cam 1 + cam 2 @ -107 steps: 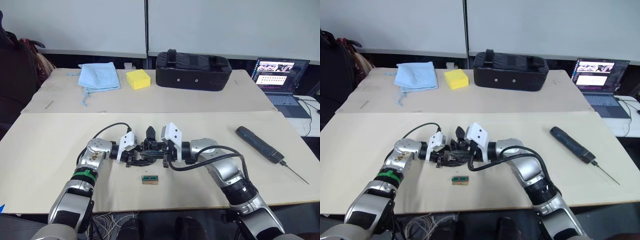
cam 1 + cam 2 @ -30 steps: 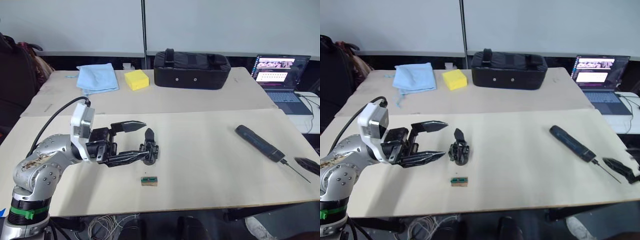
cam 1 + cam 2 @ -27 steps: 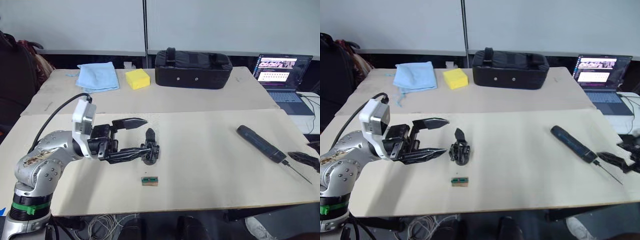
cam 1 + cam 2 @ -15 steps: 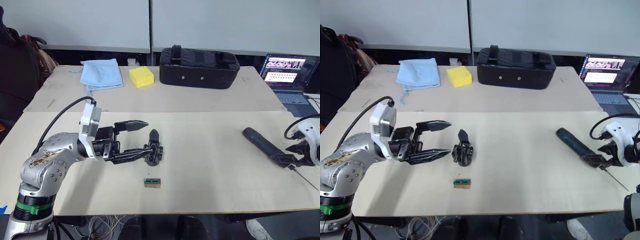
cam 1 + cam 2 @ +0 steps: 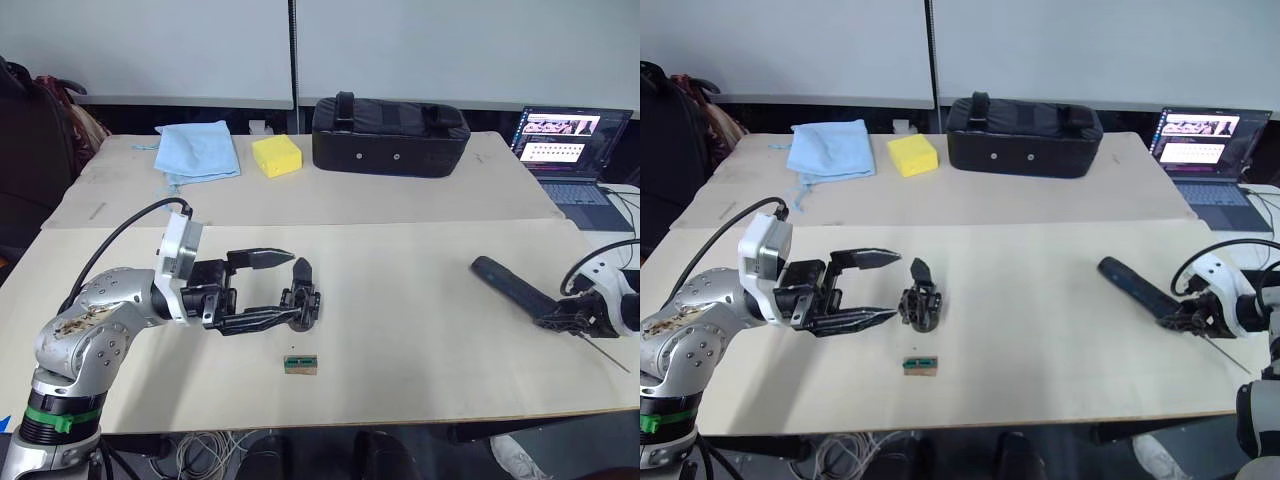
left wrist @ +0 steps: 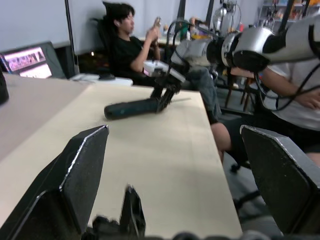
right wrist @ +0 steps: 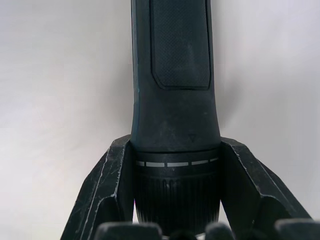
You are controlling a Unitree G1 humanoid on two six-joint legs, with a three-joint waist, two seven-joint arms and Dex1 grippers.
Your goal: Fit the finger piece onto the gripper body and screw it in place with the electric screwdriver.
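Nearest the robot, a small green-topped block (image 5: 300, 363) just this side of the gripper body (image 5: 303, 304). Gripper body upright mid-table, finger piece (image 5: 303, 270) apparently already seated on top, though too small to confirm. Left gripper (image 5: 285, 285) spread wide, its lower finger tip well above the body, nothing held. Well to the right of the body, electric screwdriver (image 7: 173, 100) lying flat, right gripper (image 7: 172, 200) straddling the collar near the bit, fingers against both sides, seemingly clamped. Step in hand: picking up the driver. Next: lifting, carrying toward the body, aligning bit with screw while bracing the body. Beyond the body, yellow sponge (image 5: 276, 156), blue cloth (image 5: 200, 150), black case (image 5: 388, 135).
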